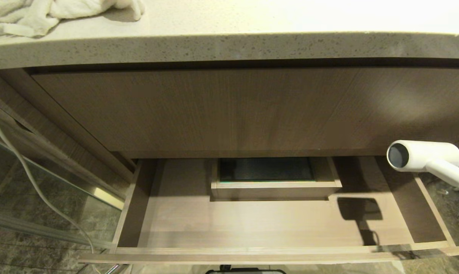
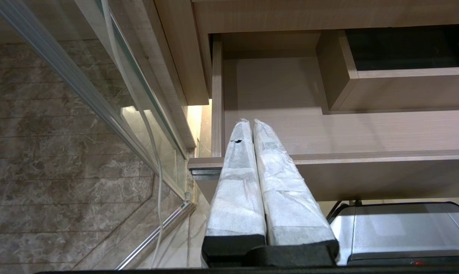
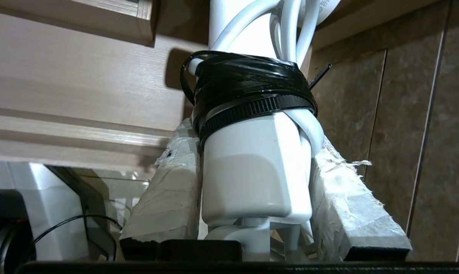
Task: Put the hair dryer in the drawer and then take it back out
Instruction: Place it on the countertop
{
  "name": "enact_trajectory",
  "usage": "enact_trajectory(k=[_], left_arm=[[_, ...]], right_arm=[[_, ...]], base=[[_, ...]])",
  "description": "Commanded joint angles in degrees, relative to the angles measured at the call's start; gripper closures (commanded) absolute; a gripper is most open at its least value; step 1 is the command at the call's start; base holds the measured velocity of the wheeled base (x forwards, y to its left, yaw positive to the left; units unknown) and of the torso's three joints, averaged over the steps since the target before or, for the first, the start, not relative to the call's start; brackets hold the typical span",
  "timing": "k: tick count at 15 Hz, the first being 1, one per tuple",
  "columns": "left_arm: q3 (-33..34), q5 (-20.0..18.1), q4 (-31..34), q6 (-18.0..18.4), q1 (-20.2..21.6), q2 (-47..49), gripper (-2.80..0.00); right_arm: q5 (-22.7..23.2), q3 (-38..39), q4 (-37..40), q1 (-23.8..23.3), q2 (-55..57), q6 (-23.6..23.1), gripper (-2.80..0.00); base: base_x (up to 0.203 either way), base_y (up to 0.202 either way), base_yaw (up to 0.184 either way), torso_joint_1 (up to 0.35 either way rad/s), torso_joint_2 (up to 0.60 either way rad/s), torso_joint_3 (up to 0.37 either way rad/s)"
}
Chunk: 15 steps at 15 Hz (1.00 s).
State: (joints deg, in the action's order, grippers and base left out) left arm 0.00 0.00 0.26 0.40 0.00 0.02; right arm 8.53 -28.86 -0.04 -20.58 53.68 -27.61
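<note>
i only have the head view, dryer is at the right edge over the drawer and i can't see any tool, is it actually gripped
Observer: Yes. In the right wrist view the right tool is shut on the hair dryer, a padded finger on each side of its handle.
Operator: cord loose?
Observer: No, the white cord is bundled against the handle under black tape and a zip tie.
Operator: where's the left tool
Observer: The left tool is shut and empty, in front of the left corner of the open drawer.
</note>
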Motion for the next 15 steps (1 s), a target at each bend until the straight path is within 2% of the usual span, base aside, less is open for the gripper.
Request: enact_trajectory(k=[1,6,9,15], left_arm=[[0.1,0.0,0.0,-0.1,0.0,0.1,0.0],[0.1,0.0,0.0,0.0,0.0,0.1,0.0],[0.1,0.0,0.0,-0.1,0.0,0.1,0.0],[0.1,0.0,0.0,0.0,0.0,0.1,0.0]], right_arm=[[0.1,0.3,2.0,0.0,-5.9,0.0,0.0],[0.2,-0.1,8.9,0.0,-17.8,0.0,0.0],[0.4,-0.4,11.7,0.0,-20.1,0.0,0.0],[0.7,-0.4,14.7,0.1,-30.5,-0.2,0.0]], base=[[0.0,0.0,0.0,0.0,0.0,0.0],[0.0,0.0,0.0,0.0,0.0,0.0],[0.0,0.0,0.0,0.034,-0.04,-0.007],[0.0,0.0,0.0,0.222,-0.44,-0.182]])
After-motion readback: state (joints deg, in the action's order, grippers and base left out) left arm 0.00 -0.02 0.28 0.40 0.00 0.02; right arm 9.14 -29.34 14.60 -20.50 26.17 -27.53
